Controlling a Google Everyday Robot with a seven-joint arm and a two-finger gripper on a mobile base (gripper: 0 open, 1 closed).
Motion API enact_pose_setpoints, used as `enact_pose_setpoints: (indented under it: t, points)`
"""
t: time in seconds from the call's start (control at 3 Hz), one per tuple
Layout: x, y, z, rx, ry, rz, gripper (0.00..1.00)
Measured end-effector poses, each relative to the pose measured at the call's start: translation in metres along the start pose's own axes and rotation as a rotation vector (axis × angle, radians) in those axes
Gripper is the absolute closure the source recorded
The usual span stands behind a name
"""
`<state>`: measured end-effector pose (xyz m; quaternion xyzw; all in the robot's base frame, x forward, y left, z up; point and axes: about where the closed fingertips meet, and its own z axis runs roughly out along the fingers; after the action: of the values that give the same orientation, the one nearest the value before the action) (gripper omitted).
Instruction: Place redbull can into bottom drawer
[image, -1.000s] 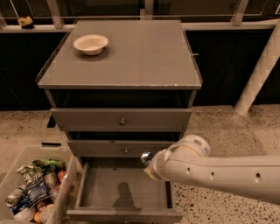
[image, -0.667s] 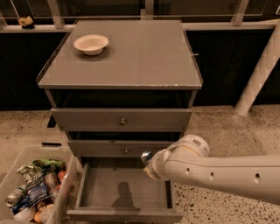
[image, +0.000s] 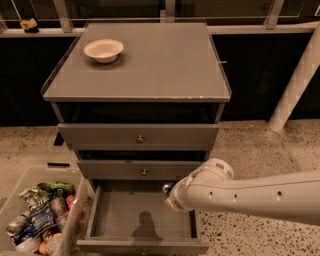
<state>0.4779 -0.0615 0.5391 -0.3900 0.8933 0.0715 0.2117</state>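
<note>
One white arm (image: 250, 192) reaches in from the right. Its end effector (image: 169, 194) hangs over the right rear of the one open bottom drawer (image: 115, 212); its jaws are closed. One silver glint at its tip looks like the redbull can (image: 166, 188). Above are two closed drawer fronts (image: 100, 135). One bowl (image: 103, 50) sits on the cabinet top (image: 165, 65), and one bin (image: 75, 210) of snack packets (image: 42, 217) stands at left.

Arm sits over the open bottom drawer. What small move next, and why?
Probably lower the gripper slightly into the bottom drawer: the redbull can at its tip appears to hang over the drawer's right side, the arm's shadow on the drawer bottom.
</note>
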Motion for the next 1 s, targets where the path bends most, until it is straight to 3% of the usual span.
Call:
enact_pose_setpoints:
  t: [0.33, 1.0]
  points:
    - [0.032, -0.009, 0.053, -0.044, 0.047, 0.072, 1.00]
    - [0.046, -0.006, 0.071, -0.068, 0.069, 0.089, 1.00]
